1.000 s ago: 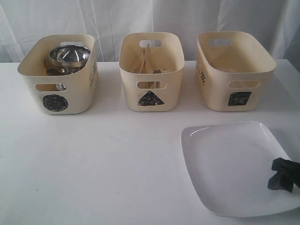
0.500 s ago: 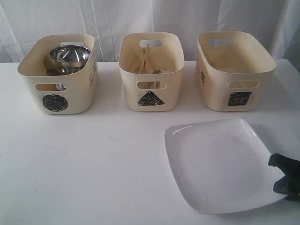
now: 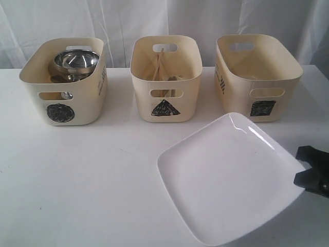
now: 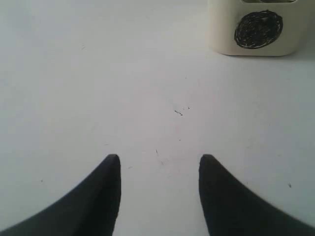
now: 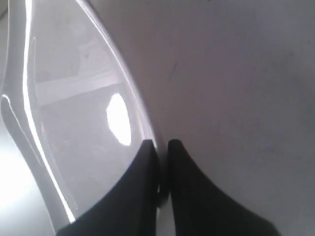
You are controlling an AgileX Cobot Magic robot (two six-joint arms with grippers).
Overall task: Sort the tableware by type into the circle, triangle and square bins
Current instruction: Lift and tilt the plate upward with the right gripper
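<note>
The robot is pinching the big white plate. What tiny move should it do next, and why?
Probably raise the plate clear of the table, ready to carry it to the square bin. The right gripper is shut on the plate's rim, and the plate sits low in front of that bin, whose walls stand higher.

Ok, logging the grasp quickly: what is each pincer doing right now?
Left pincer: open, holding nothing.
Right pincer: shut on the edge of the white square plate.
</note>
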